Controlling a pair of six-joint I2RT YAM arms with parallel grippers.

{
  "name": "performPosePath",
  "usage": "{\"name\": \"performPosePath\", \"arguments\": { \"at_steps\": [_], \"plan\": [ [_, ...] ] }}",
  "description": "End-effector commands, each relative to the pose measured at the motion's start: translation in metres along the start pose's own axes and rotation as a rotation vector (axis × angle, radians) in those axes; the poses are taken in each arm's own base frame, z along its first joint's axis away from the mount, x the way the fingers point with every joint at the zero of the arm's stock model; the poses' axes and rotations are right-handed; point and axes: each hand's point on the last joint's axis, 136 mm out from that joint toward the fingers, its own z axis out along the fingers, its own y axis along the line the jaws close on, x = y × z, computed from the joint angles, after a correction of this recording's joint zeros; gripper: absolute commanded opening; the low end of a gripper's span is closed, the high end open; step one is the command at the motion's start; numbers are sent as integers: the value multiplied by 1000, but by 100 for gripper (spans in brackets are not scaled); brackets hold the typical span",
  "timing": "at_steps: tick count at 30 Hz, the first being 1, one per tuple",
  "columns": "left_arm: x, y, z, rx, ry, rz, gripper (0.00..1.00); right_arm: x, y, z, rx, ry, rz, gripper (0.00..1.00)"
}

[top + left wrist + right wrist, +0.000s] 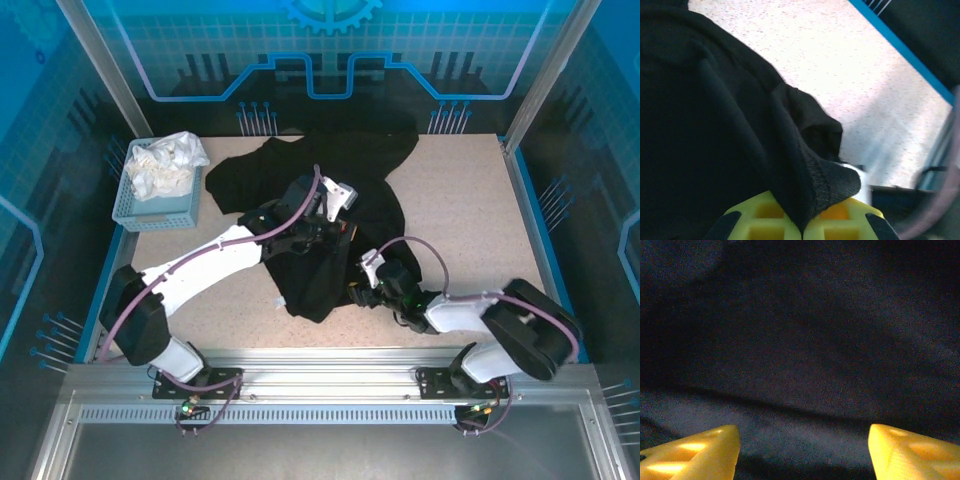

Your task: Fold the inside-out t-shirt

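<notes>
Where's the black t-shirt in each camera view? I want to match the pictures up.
Top external: the black t-shirt sprawls across the middle of the table.
Left wrist: it covers the left half, with a fold pinched in the shut left gripper.
Right wrist: its dark fabric lies close ahead of the open right gripper.
Shared landmark: the speckled table, upper right in the left wrist view.

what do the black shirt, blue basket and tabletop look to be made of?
black t-shirt: soft matte knit, probably cotton jersey; knit texture shows at the hem, and it drapes in folds.
blue basket: likely moulded plastic; rigid walls with a perforated grid.
tabletop: hard, smooth, speckled beige, perhaps laminate.
</notes>
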Motion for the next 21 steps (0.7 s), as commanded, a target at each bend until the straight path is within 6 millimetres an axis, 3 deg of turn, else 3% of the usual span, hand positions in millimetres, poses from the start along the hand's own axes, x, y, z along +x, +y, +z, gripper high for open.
{"name": "performPosePath", "arguments": {
  "at_steps": [1,7,15,21],
  "plan": [
    [-16,-26,-29,94,-19,-28,0,-55,0,14,49,-197,-94,70],
    [-22,-33,-48,102,-48,-4,0,-61,-4,32,98,-211,-166,69],
    [-53,-58,-67,194,-139,-1,0,-80,16,51,90,-221,-288,68],
    [-56,-77,-79,256,-129,24,0,-80,5,73,159,-126,-269,67]
  ]
}}
